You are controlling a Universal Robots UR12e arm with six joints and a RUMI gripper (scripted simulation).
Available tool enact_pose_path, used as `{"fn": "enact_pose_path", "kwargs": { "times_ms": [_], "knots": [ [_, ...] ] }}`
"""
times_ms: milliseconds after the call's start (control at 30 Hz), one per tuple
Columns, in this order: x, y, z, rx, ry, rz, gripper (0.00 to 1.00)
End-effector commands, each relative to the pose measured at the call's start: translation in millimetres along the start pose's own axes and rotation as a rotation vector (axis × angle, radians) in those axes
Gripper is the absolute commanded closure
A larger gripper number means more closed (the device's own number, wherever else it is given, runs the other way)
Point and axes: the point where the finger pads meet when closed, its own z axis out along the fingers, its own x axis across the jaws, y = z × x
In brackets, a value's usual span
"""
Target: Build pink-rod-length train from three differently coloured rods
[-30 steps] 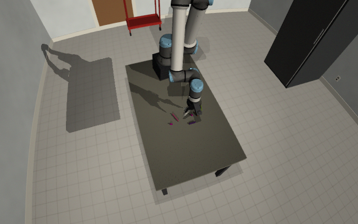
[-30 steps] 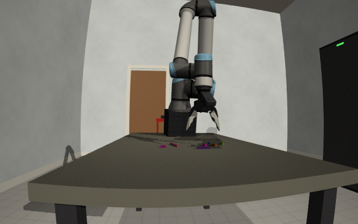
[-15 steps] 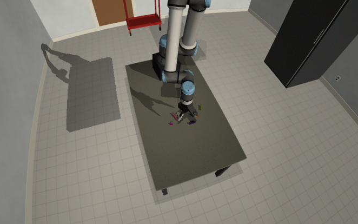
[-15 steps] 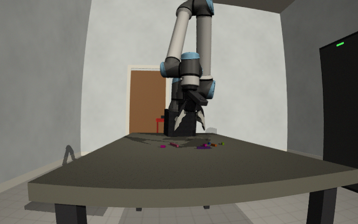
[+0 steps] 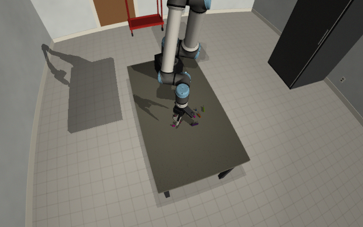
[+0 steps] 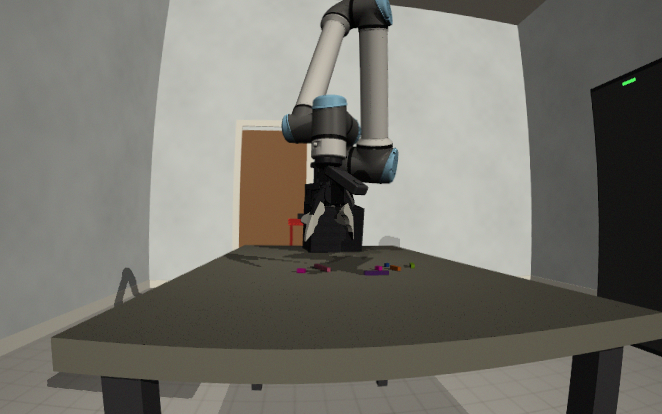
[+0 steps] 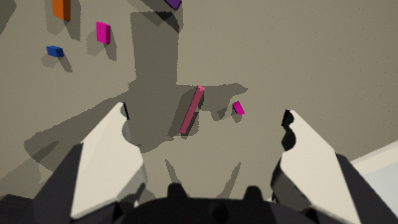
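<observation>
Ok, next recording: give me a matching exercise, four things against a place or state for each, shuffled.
1. hand
2. lime rod
3. blue rod
4. black cabinet

A. just below the orange rod in the wrist view
B. standing on the floor
C. open, holding nothing
D. farthest right of the rods in the exterior view

Pairs: 1-C, 2-D, 3-A, 4-B

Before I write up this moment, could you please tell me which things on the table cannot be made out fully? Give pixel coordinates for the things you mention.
- Purple rod (image 7: 173, 3): wrist view, cut off by the top edge.
- Orange rod (image 7: 61, 9): same edge.
- Lime rod (image 5: 203, 108) (image 6: 411, 265): outside the wrist view; exterior view too small for its length.
</observation>
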Motion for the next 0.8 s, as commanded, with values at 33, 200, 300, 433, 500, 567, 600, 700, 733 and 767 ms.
{"fn": "enact_pose_path", "kwargs": {
  "times_ms": [33, 200, 300, 433, 500, 567, 600, 700, 733, 767],
  "knots": [
    [13.3, 12.1, -1.0, 0.007, -0.003, -0.102, 0.00],
    [15.9, 14.8, -1.2, 0.007, -0.003, -0.122, 0.00],
    [17.4, 16.4, -1.3, 0.007, -0.003, -0.134, 0.00],
    [18.1, 17.2, -1.3, 0.007, -0.002, -0.139, 0.00],
    [18.1, 17.3, -1.3, 0.007, -0.002, -0.140, 0.00],
    [18.1, 17.3, -1.3, 0.007, -0.002, -0.140, 0.00],
    [18.1, 17.3, -1.3, 0.007, -0.002, -0.140, 0.00],
    [18.1, 17.3, -1.3, 0.007, -0.002, -0.140, 0.00],
    [18.1, 17.3, -1.3, 0.007, -0.002, -0.140, 0.00],
    [18.1, 17.3, -1.3, 0.007, -0.002, -0.140, 0.00]
  ]
}}
